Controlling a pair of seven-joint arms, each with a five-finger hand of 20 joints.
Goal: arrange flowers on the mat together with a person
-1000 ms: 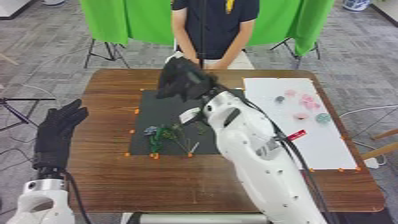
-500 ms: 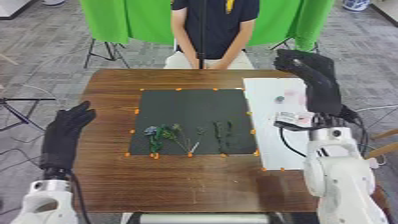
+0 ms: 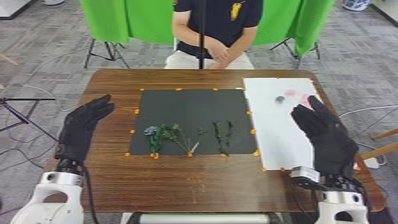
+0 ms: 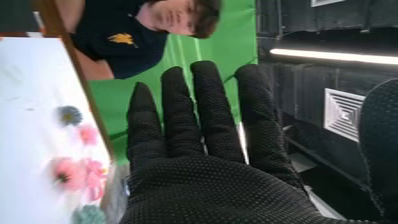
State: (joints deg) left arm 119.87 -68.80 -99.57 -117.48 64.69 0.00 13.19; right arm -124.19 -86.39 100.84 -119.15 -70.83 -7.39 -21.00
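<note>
The right hand (image 3: 330, 147), fingers straight, has drawn back to four o'clock from the mat (image 3: 182, 107); the left hand (image 3: 78, 132), also open, has edged inward at nine. Flowers (image 3: 152, 130) lie at the mat's seven, stems (image 3: 219, 136) at five.

White seven-joint arms — black cables, black dotted fabric gloves

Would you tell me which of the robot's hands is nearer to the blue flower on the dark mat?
Left: the left hand is to the left of the blue flower, outside the dark mat; the right hand is farther right, over the white sheet.
</note>
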